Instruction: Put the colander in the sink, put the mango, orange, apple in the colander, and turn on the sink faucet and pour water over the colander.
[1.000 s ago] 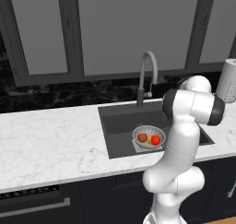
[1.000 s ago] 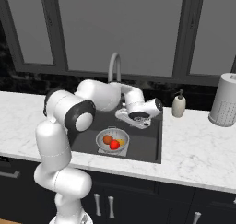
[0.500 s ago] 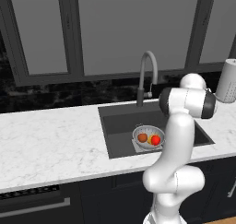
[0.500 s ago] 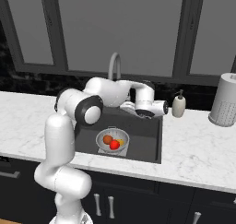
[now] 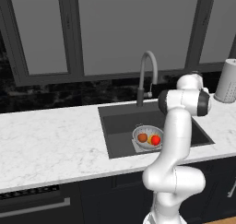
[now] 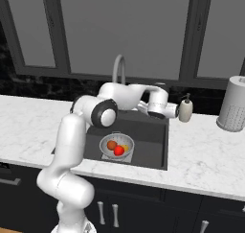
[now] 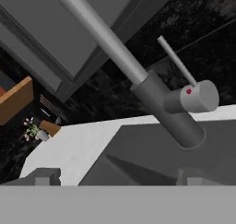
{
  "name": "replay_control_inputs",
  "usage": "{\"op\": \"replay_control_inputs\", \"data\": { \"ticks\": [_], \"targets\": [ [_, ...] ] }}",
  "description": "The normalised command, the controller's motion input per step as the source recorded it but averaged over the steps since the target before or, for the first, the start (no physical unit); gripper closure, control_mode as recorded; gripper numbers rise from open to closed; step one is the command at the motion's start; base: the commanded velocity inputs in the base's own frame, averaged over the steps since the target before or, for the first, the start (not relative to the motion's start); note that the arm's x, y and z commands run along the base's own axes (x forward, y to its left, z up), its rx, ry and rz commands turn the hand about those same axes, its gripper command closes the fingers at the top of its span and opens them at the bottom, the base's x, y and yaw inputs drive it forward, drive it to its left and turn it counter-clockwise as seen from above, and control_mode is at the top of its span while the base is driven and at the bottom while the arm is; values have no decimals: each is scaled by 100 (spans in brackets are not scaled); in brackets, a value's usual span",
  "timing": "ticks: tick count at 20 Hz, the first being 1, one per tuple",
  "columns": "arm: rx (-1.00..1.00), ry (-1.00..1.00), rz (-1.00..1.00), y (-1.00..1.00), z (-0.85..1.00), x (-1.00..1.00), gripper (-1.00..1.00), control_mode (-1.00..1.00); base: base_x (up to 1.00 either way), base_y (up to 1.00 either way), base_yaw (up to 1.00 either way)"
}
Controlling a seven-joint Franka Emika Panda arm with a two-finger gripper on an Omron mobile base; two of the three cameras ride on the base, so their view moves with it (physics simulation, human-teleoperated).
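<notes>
Moving hand near faucet

The left base view looks forward and down from behind the white arm's left, and the right base view from behind its right; both face the dark grey rectangular sink [image 5: 120, 126] [image 6: 155, 140] and the tall grey gooseneck faucet [image 5: 146, 75] [image 6: 118, 70] from a moderate distance. The hand view sits close to the faucet's darker base [image 7: 168, 110], rolled so the countertop slants.
</notes>
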Motion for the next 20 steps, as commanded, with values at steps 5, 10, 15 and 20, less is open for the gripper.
{"op": "replay_control_inputs", "data": {
  "ticks": [5, 10, 15, 20],
  "targets": [
    [1, -8, 0, 1, 0, 24, -100, -100, 0, 0, 0],
    [0, -11, 0, 14, 1, 13, -100, -100, 0, 0, 0],
    [0, -10, 0, 23, 0, 11, -100, -100, 0, 0, 0],
    [0, -4, 0, 15, 0, 42, -100, -100, 0, 0, 0]
  ]
}}
